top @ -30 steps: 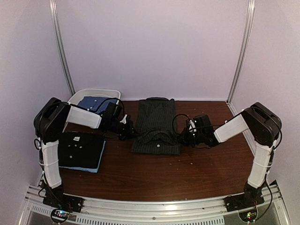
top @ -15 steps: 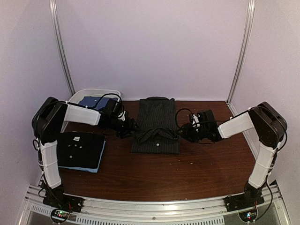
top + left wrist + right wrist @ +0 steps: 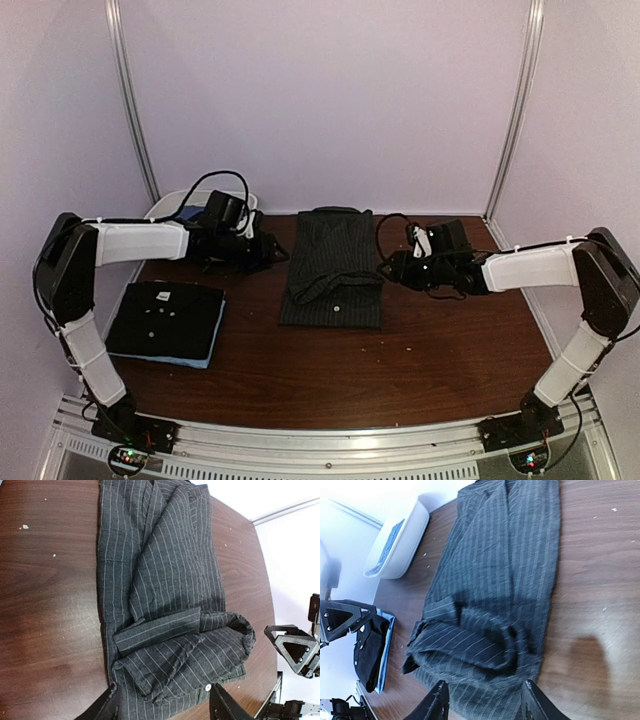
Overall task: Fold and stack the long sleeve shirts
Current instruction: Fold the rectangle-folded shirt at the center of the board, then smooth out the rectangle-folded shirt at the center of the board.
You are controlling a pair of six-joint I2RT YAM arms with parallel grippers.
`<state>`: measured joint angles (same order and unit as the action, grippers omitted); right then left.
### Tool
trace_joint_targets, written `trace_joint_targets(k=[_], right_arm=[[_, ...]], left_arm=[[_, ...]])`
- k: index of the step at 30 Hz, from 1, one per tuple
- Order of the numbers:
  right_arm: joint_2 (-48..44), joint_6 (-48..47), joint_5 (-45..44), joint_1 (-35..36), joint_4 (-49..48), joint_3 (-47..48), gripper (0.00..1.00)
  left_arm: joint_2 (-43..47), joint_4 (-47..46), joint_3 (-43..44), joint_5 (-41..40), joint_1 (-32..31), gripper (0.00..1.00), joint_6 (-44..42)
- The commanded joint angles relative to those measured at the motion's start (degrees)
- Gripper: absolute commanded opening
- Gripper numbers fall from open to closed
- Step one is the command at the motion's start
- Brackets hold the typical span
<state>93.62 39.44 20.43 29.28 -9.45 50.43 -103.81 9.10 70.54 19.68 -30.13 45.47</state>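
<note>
Left fingers spread | right fingers spread | pinstriped shirt between them

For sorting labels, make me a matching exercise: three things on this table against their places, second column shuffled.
1. dark charcoal pinstriped cloth shirt
2. black folded cloth shirt with white buttons
3. white oval plastic tub

A. far left corner
B. centre of the brown wooden table
C. near left, atop light blue cloth

Pairs: 1-B, 2-C, 3-A

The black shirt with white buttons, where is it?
Top view: the black shirt lies left on the brown table, atop a light blue shirt, left of the charcoal pinstriped shirt.
</note>
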Motion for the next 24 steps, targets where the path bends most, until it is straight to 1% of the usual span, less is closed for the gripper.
trace_joint_targets(k=[1, 3, 7, 11, 13, 16, 20, 24], right_arm=[[-1.42, -5.03, -4.41, 4.71, 3.48, 0.69, 0.48], [-0.57, -6.42, -4.96, 6.78, 3.92, 1.47, 0.43], [3.08, -8.85, -4.63, 10.42, 4.99, 4.96, 0.35], [8.1, -10.39, -4.95, 13.15, 6.57, 9.93, 0.29], [10.8, -10.86, -4.85, 13.38, 6.85, 12.48, 0.28], [15.38, -12.42, -5.77, 13.33, 8.76, 17.71, 0.27], [21.7, -13.76, -6.34, 12.57, 11.59, 26.27, 0.27], [27.34, -13.3, -6.49, 10.92, 14.29, 34.41, 0.29]], left_arm=[[4.02, 0.9, -5.48, -0.86, -2.79, 0.54, -2.23], [5.12, 0.87, -7.85, -1.51, -4.71, 0.52, -2.12], [5.72, 0.45, -11.27, -2.27, -7.97, 0.49, -1.33], [5.13, -1.55, -13.21, -2.19, -8.89, 0.42, -0.44], [4.6, -1.96, -13.13, -2.03, -8.92, 0.39, -0.3], [3.7, -2.0, -11.98, -2.03, -8.94, 0.37, -0.48], [2.97, -1.29, -9.89, -2.37, -8.89, 0.37, -0.64], [2.89, -0.6, -8.61, -2.65, -8.92, 0.36, -0.61]])
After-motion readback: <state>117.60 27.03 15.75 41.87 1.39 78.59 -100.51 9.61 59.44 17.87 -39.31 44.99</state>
